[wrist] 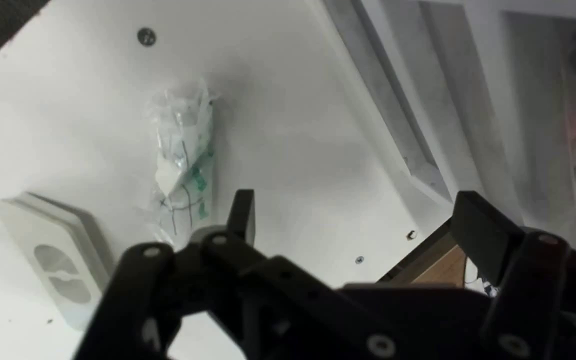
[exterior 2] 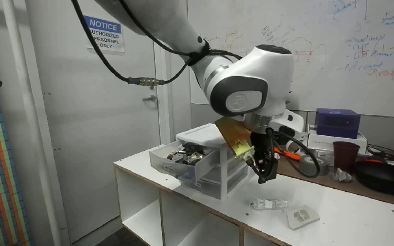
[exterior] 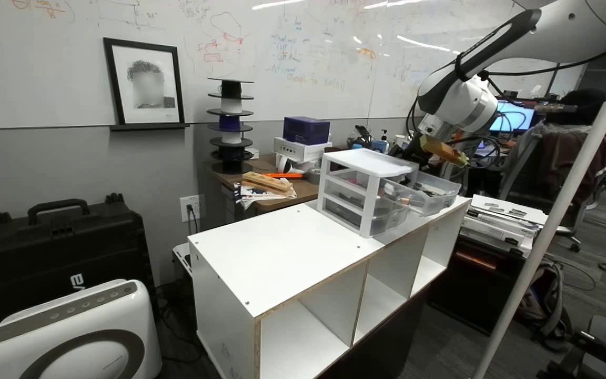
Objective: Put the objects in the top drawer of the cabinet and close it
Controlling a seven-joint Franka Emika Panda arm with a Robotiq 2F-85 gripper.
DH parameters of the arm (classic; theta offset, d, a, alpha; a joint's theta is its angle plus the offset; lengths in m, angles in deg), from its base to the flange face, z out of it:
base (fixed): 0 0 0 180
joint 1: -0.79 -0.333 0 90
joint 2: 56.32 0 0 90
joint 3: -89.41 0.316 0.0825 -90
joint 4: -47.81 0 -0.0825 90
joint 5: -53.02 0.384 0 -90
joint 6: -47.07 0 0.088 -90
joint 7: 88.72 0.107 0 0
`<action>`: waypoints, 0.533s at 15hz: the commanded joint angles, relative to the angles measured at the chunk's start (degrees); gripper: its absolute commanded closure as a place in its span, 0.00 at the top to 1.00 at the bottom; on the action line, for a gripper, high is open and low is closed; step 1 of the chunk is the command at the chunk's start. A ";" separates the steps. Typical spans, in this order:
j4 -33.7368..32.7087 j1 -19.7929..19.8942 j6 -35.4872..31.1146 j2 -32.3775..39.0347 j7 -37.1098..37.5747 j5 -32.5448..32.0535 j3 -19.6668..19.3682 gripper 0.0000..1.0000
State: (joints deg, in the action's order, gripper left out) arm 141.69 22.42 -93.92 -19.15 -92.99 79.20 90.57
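Gripper (wrist: 360,220): jaws spread wide, the two black fingers (wrist: 242,212) well apart in the wrist view, one overlapping the edge of the white drawer unit (exterior 2: 223,174); can't tell contact from there. In an exterior view it hangs beside the drawer unit, off the slatted side, above the white cubby shelf (exterior 2: 351,208) the unit stands on.

Top drawer (exterior 2: 171,167): pulled out of the drawer unit in both exterior views, loaded with small dark and metallic parts (exterior 2: 188,155), too jumbled to name.

Clear plastic packet (exterior 2: 268,204): lying on the cubby shelf near the drawer unit's slatted side, apart from it; green marks and thin dark lines on it in the wrist view.

Pale flat plate (exterior 2: 302,218) with two half-oval recesses: same side, just beside the packet, farther out from the drawer unit.

Beyond the drawer unit, on the wooden table (exterior: 305,191): purple box (exterior 2: 337,123) on a white carton (exterior 2: 320,141), grey duct tape roll (exterior 2: 315,166), dark red cup (exterior 2: 345,157), black pan (exterior 2: 385,176).
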 commanded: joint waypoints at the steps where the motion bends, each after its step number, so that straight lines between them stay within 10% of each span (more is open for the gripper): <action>1: -1.16 -0.62 2.34 1.07 3.61 0.89 -1.04 1.00; 8: 3.16 -1.41 1.87 -1.37 9.23 -0.99 -5.20 1.00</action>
State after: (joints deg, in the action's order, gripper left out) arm 142.91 21.92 -92.73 -18.58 -86.57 79.20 87.66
